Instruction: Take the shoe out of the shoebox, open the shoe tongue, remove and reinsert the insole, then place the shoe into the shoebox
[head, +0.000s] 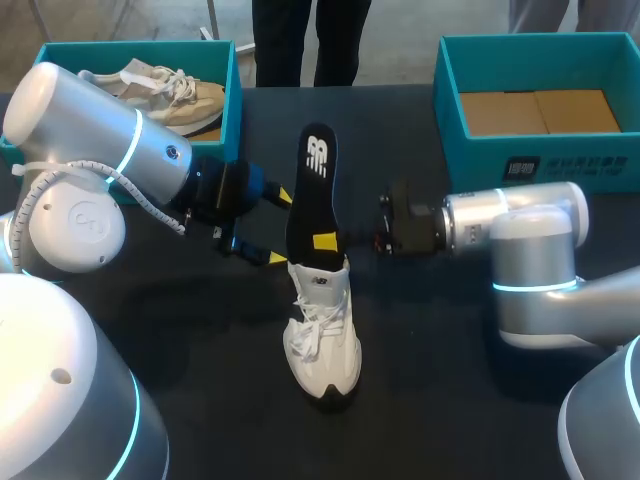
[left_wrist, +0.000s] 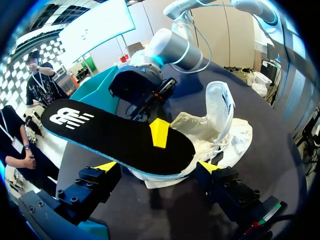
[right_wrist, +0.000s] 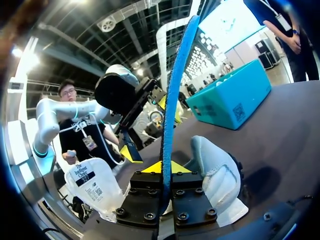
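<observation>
A white shoe (head: 322, 330) stands on the dark table, toe toward me, tongue pulled up. A black insole (head: 315, 190) with a blue underside pokes up out of the shoe's heel end and leans away. My right gripper (head: 327, 241) is shut on the insole's lower part; in the right wrist view the insole (right_wrist: 172, 115) runs edge-on between its fingers, gripper (right_wrist: 164, 167), with the shoe (right_wrist: 215, 175) beside it. My left gripper (head: 281, 227) is open just left of the insole. In the left wrist view the insole (left_wrist: 115, 132) lies over the shoe (left_wrist: 220, 125), ahead of the open gripper (left_wrist: 157, 166).
A teal shoebox (head: 235, 100) at the back left holds a beige shoe (head: 165, 95). Another teal box (head: 455, 110) at the back right holds brown cardboard (head: 540, 110). My right arm (head: 520, 235) lies across the table's right side.
</observation>
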